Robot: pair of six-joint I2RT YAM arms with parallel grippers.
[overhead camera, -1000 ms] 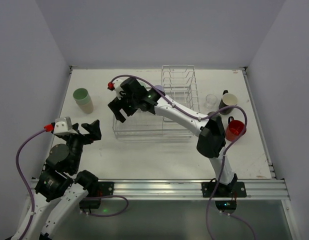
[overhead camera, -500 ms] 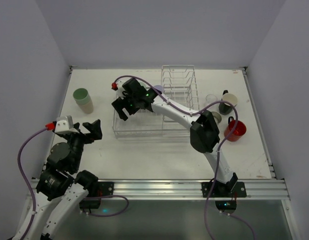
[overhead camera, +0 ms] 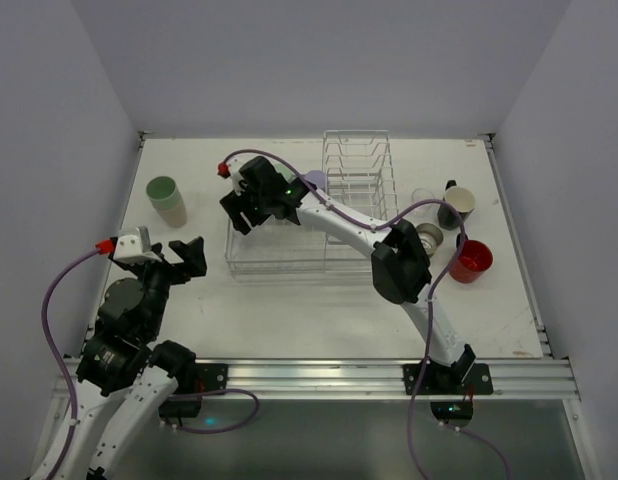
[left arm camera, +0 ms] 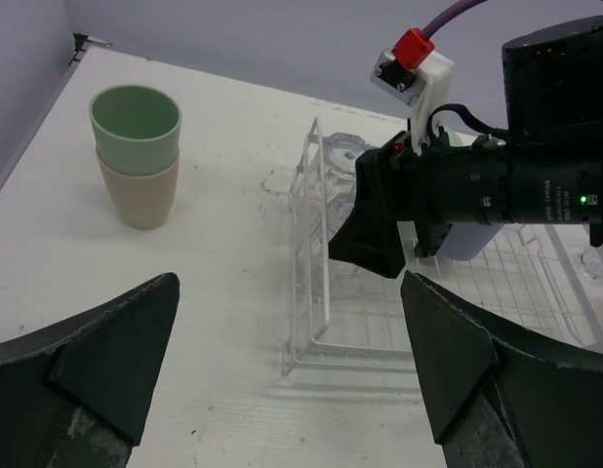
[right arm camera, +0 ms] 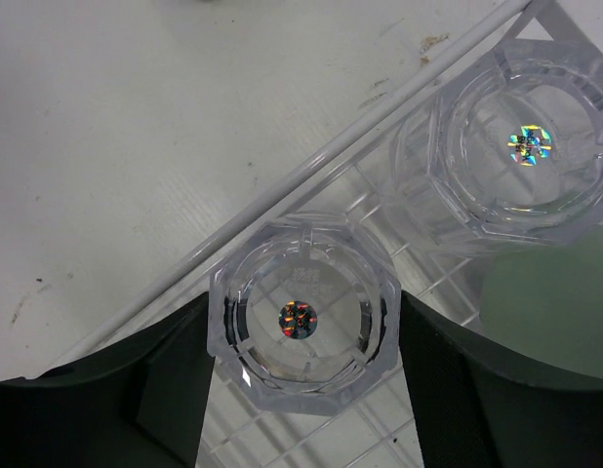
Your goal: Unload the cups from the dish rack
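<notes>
While several cups (overhead camera: pixel 470 258) are already set along the table's (overhead camera: pixel 319 320) side edges, two glasses (right arm camera: pixel 300 317) and a lavender cup (overhead camera: pixel 314 180) are left in the rack (overhead camera: pixel 359 160), one glass being straddled by the right gripper (right arm camera: pixel 301 351), whose hold cannot be told, and the left gripper (left arm camera: pixel 287 331) is kept spread and empty.

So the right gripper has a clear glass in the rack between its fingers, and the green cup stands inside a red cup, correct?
Not quite: the green cup stands inside a beige cup, not a red one, as the left wrist view shows. The right gripper does have a clear glass in the dish rack between its fingers.
</notes>
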